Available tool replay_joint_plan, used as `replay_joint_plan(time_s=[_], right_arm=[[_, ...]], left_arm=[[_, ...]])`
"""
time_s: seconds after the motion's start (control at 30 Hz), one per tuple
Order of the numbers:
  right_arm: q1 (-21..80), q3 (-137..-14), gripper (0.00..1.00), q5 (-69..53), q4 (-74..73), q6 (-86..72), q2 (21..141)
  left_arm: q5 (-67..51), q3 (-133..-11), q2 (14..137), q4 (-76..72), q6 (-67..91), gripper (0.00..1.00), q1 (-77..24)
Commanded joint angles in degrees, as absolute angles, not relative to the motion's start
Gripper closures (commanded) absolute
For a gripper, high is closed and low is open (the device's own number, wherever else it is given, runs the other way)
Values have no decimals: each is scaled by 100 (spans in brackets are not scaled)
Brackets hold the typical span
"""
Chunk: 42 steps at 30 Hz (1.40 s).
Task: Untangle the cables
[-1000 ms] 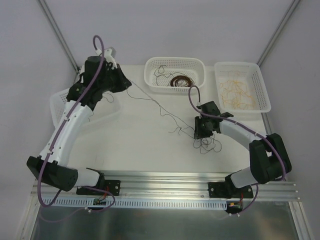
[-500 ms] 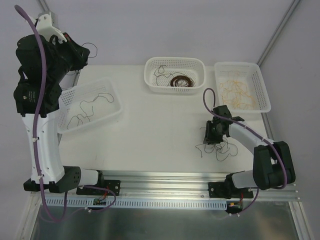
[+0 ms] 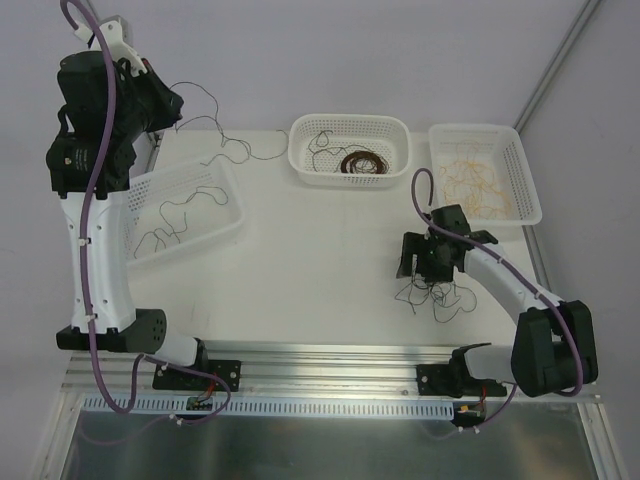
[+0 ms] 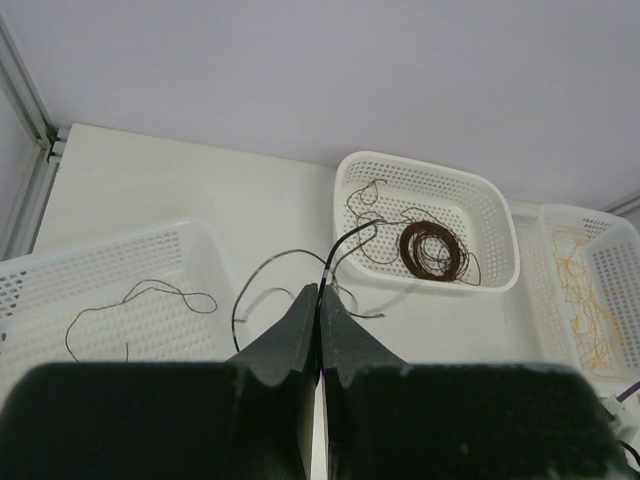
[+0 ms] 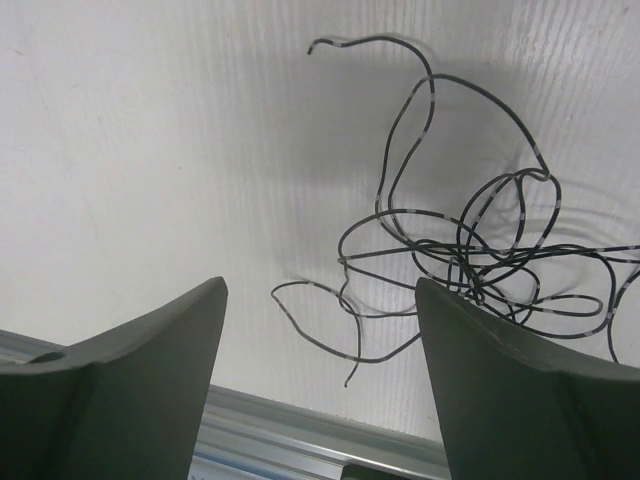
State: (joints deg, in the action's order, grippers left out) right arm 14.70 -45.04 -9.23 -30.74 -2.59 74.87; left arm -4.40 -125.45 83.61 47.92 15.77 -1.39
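Note:
A loose tangle of thin black cables [image 5: 470, 262] lies on the white table near the front right [image 3: 440, 297]. My right gripper [image 3: 422, 268] hovers just over its left side, open [image 5: 320, 300], with one strand end lying between the fingers on the table and nothing gripped. High at the back left, my left gripper [image 3: 178, 103] is shut [image 4: 320, 290] on a single black cable [image 4: 345, 243]. That cable dangles from the jaws and trails right along the table's back [image 3: 222, 138] toward the middle basket.
Three white perforated baskets stand on the table. The left basket [image 3: 238, 215] holds a black strand. A brown coil and a black strand lie in the middle one [image 3: 350, 120]. The right basket [image 3: 480, 130] holds yellow strands. A metal rail [image 3: 330, 355] runs along the front edge.
My left arm pulled one black cable out of the tangle, rising up and to the left. My right gripper opened and let go of the tangle.

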Motion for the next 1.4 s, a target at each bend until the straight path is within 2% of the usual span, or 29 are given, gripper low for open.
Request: replay_joint_plan(time_s=[0.0, 0.3, 0.73, 1.07, 1.3, 1.37], right_arm=[[1441, -4834, 18, -975, -3349, -88, 7111], [1468, -4948, 10, -1107, -3349, -70, 6943], [1476, -4825, 7, -1142, -3349, -88, 6794], [1485, -4711, 7, -1055, -3393, -184, 6583], [1494, -4702, 7, -1020, -3437, -193, 6539], [1494, -4711, 6, -1011, -3445, -193, 6539]], left_arm=[[-448, -12779, 8358, 4571, 1476, 100, -70], [175, -12332, 8543, 4026, 1064, 100, -35], [334, -10004, 8754, 2628, 747, 100, 685], [624, -8255, 8667, 2347, 1562, 100, 1107], [-693, -6821, 8358, 1696, 3005, 100, 2372], [-939, -6619, 8455, 1696, 3259, 95, 2636]])
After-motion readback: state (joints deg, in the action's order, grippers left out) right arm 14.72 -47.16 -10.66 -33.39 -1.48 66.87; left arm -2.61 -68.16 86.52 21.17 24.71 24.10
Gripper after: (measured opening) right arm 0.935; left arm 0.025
